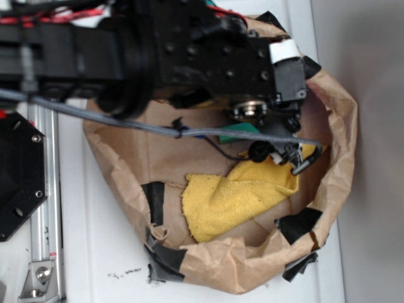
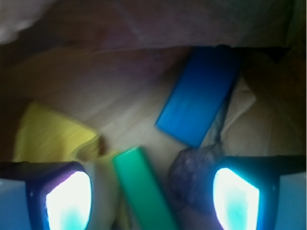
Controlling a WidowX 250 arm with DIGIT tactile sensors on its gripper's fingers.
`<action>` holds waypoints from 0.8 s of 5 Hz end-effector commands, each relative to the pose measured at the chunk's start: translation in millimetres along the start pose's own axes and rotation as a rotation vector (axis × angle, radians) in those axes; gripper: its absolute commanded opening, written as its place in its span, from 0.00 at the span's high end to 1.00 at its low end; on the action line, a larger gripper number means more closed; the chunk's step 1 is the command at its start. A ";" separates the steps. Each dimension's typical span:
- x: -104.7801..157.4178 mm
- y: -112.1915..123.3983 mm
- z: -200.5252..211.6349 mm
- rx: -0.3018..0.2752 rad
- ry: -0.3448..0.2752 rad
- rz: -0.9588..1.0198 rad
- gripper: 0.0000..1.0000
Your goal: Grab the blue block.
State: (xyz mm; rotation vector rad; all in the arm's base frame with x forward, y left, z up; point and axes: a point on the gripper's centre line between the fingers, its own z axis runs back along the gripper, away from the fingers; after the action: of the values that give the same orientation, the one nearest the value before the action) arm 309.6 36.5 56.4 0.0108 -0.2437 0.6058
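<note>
Inside the brown paper bag [image 1: 126, 164], the gripper [image 2: 152, 199] hangs with fingers spread, grasping nothing.
The blue block [image 2: 199, 98] lies tilted on the bag floor ahead of the fingertips, apart from them. The green bar [image 2: 144, 191] lies between the fingers; a yellow cloth [image 1: 233, 196] sits alongside. No readable writing shows.

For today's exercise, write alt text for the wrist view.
A bright blue flat rectangular block lies tilted on brown paper, untouched, ahead of the open gripper. A slim green rectangular bar sits between its fingers, a yellow cloth left.
</note>
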 end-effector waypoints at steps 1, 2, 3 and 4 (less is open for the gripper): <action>46.6 22.5 -2.3 0.017 -0.047 0.102 0.00; 49.2 28.2 -2.9 0.025 -0.050 0.105 0.00; 53.7 34.3 -0.3 0.023 -0.059 0.117 0.00; 57.9 48.1 5.8 0.015 -0.058 0.172 0.00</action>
State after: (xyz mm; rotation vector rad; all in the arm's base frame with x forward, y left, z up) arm 318.1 86.6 43.5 0.0275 -0.2029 0.7409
